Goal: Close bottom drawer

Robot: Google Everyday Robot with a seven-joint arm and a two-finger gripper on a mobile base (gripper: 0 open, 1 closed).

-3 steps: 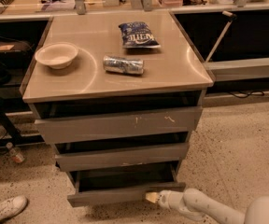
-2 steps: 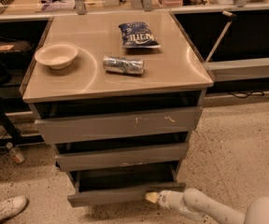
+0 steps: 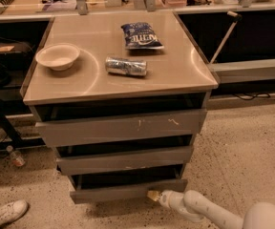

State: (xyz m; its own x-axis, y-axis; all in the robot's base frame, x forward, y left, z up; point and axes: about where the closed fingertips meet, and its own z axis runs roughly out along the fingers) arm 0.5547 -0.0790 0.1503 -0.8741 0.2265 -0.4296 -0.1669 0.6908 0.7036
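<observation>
The bottom drawer [image 3: 123,191] is the lowest and narrowest grey front of three on the cabinet, pulled partly out with a dark gap above it. My gripper [image 3: 153,195] reaches in from the lower right on a white arm. Its yellowish tip touches the right part of the bottom drawer's front panel. The middle drawer [image 3: 124,160] and the scratched top drawer [image 3: 121,126] also stand partly open.
On the cabinet top [image 3: 185,75] lie a white bowl [image 3: 57,56], a crushed silver can [image 3: 126,66] and a blue chip bag [image 3: 142,35]. A white shoe [image 3: 5,213] and a small bottle [image 3: 15,157] are on the speckled floor at left. Counters run behind.
</observation>
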